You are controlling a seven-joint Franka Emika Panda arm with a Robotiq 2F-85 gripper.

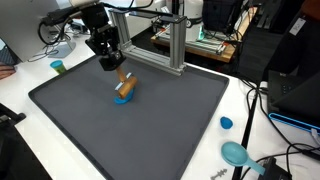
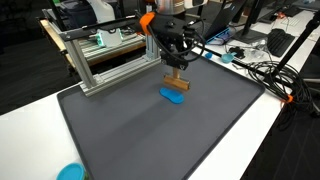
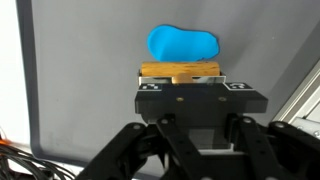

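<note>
Here, the Robotiq gripper [image 2: 177, 72] is pinching a small wooden roller by its handle [image 2: 177, 83] between its fingers, with the jaws drawn in against the handle's two sides. The arm is reaching down over a dark grey mat [image 2: 130, 130] that is covering most of a white table [image 2: 30, 130]. The roller is hanging near the middle of the mat, on the side toward an aluminium frame [image 1: 178, 45] that is standing along the mat's edge. Directly under it, a blue oval piece [image 2: 173, 96] is lying flat on the mat. The roller's lower edge is hanging above the blue piece, clear of it. In the wrist view the roller is showing as a tan bar lying crosswise at the fingertips, with the blue piece spreading out just beyond it. In an exterior view, a small blue cap [image 1: 226, 123] and a teal scoop-like dish [image 1: 236, 153] are resting on the table off one corner of the mat, well apart from the gripper. A small teal cup [image 1: 58, 67] is standing off another corner.
</note>
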